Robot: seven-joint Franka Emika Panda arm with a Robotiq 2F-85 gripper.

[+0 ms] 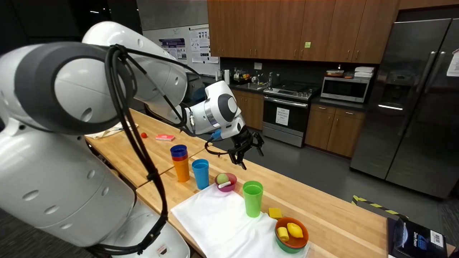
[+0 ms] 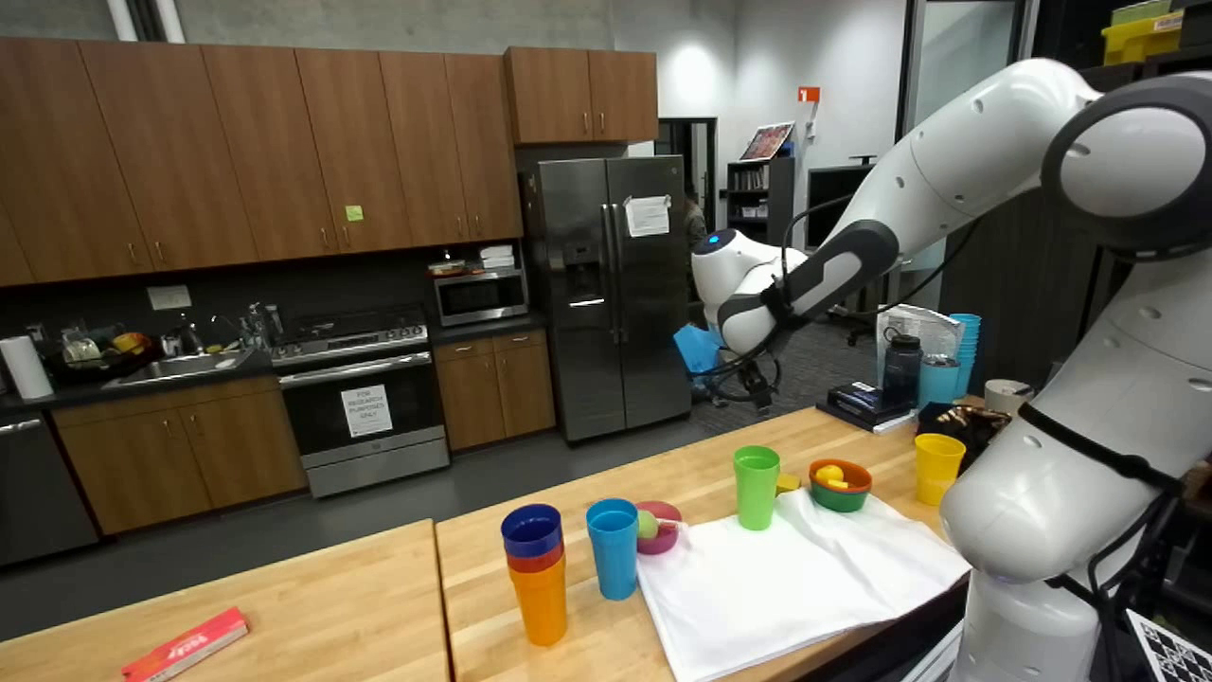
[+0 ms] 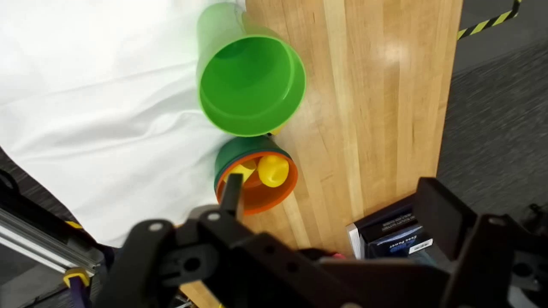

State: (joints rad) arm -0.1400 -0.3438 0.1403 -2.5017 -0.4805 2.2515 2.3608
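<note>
We see the gripper (image 3: 331, 177) spread wide with nothing between its jaws, hanging above the level of the table (image 1: 344, 229). In the wrist view it overlaps the rim of a stack of bowls (image 3: 239, 147), yet in both exterior views we find the two well apart. The stack has a green bowl at the bottom and an orange one on top; in the orange one we make out a lemon (image 3: 273, 171) and a yellow cylinder (image 1: 283, 234). It sits at the edge of a rumpled white cloth (image 1: 222, 229). Near it, also at the cloth's edge, a green cup (image 1: 252, 200) stands upright, and a yellow block (image 1: 275, 213) lies close by on the table.

By a corner of the cloth we see a pink bowl (image 1: 232, 187) holding a pale green ball (image 1: 222, 178) and a white stick-like piece (image 1: 224, 184). A blue cup (image 1: 200, 175) stands just beside it, then a stack of cups (image 1: 182, 170), orange below red and dark blue. In an exterior view a yellow cup (image 2: 937, 464) stands past the cloth.
</note>
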